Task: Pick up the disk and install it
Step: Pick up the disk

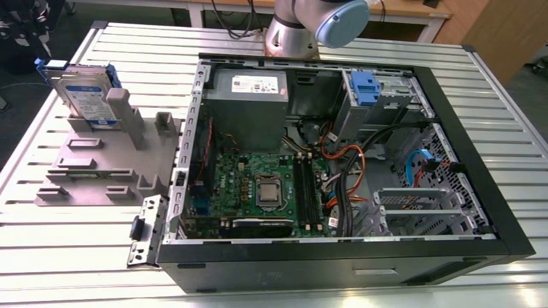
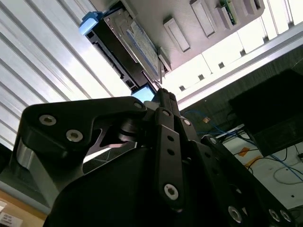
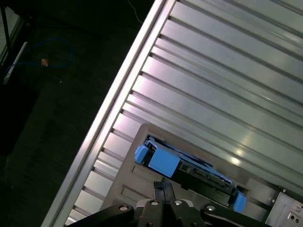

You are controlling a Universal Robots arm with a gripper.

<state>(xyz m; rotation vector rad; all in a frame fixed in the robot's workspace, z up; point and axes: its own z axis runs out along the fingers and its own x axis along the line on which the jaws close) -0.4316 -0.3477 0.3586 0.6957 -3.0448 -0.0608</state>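
The disk (image 1: 87, 96) stands on edge in a slot of the grey holder (image 1: 102, 167), at the exterior view's left, outside the computer case. It is silver with a white-and-blue label and blue side rails. The second wrist view has the disk (image 2: 129, 41) beyond my gripper (image 2: 161, 94), and the first wrist view has the disk (image 3: 189, 169) just past my gripper (image 3: 163, 187). The fingers (image 2: 165, 118) lie pressed together with nothing between them. A gap separates the gripper from the disk.
An open black computer case (image 1: 479, 160) lies on the ribbed aluminium table (image 1: 514, 90), showing a motherboard (image 1: 265, 189), a grey power supply (image 1: 250, 83) and a drive bay with a blue latch (image 1: 365, 86). The arm's base (image 1: 296, 32) stands behind the case.
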